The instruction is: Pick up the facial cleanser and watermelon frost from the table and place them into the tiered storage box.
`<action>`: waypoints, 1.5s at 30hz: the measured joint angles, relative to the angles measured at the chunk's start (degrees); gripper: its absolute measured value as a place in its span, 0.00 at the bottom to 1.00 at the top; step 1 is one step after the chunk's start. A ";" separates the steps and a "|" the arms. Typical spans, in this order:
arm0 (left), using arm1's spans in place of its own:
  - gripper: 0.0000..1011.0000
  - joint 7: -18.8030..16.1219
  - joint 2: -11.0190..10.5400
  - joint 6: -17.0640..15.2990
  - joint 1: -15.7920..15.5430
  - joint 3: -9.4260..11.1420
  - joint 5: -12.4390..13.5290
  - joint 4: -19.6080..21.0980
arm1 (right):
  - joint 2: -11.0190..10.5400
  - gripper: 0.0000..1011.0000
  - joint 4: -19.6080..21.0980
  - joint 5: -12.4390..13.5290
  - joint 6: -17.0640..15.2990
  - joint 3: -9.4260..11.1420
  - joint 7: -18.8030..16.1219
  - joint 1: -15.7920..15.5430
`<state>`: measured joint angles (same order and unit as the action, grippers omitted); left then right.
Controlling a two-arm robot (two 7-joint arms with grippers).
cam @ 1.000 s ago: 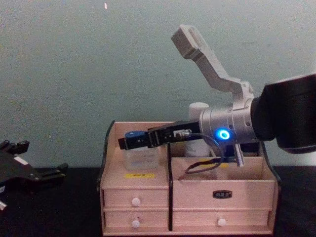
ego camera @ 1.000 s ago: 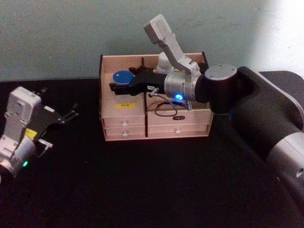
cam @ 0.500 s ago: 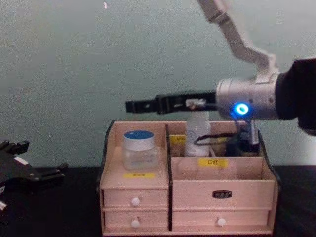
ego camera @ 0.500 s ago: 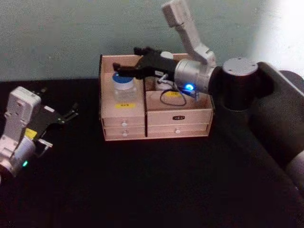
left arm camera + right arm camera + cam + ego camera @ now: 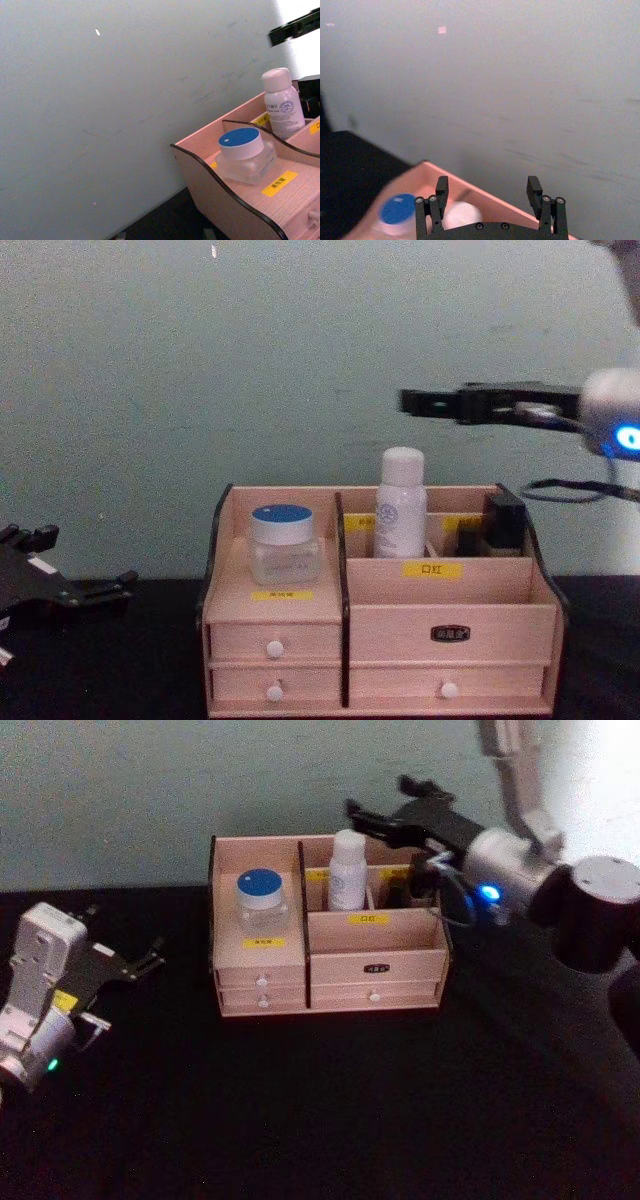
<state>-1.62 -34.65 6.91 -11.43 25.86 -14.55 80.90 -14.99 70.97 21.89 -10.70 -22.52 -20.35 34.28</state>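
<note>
Chest view gives me the tiered storage box (image 5: 380, 640) on the black tabletop (image 5: 320, 1120), with both items already inside. The watermelon frost (image 5: 283, 542) sits in the left compartment above a yellow label. The facial cleanser (image 5: 400, 502) stands upright in the rear compartment just right of the divider. My right pincer (image 5: 415, 401) hangs above the box, clear of the bottle, fingers spread and holding nothing. My left pincer (image 5: 150, 960) rests released at the tabletop's left, well apart from the box.
</note>
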 joint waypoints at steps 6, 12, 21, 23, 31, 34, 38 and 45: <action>0.99 0.00 0.00 0.00 0.00 0.00 0.00 0.00 | -3.09 0.99 4.28 -1.29 2.01 3.84 4.18 -5.26; 0.99 0.00 0.00 0.00 0.00 0.00 0.00 0.00 | -4.34 0.99 5.53 -1.70 2.96 6.83 6.01 -9.85; 0.99 0.00 0.00 0.00 0.00 0.00 0.00 0.00 | -4.15 0.99 4.51 -1.47 7.49 9.85 5.93 -15.32; 0.99 0.00 0.00 0.00 0.00 0.00 0.00 0.00 | -3.99 0.99 4.07 -1.68 8.47 10.25 5.85 -16.26; 0.99 0.00 0.00 0.00 0.00 0.00 0.00 0.00 | -3.31 0.99 1.63 -2.62 9.65 11.38 5.62 -17.82; 0.99 0.00 0.00 0.00 0.00 0.01 0.00 0.00 | -3.04 0.99 0.65 -2.97 9.59 11.61 5.28 -17.91; 0.99 0.00 0.00 0.00 0.00 0.00 0.00 0.00 | -2.55 0.99 -0.56 -3.68 9.29 11.82 5.16 -17.74; 0.99 0.00 0.00 0.00 0.00 0.00 0.00 0.00 | -2.51 0.99 -0.72 -3.83 9.18 11.86 5.17 -17.69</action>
<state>-1.62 -34.65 6.91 -11.43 25.86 -14.55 80.90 -17.50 70.26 18.06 -1.52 -10.66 -15.18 16.59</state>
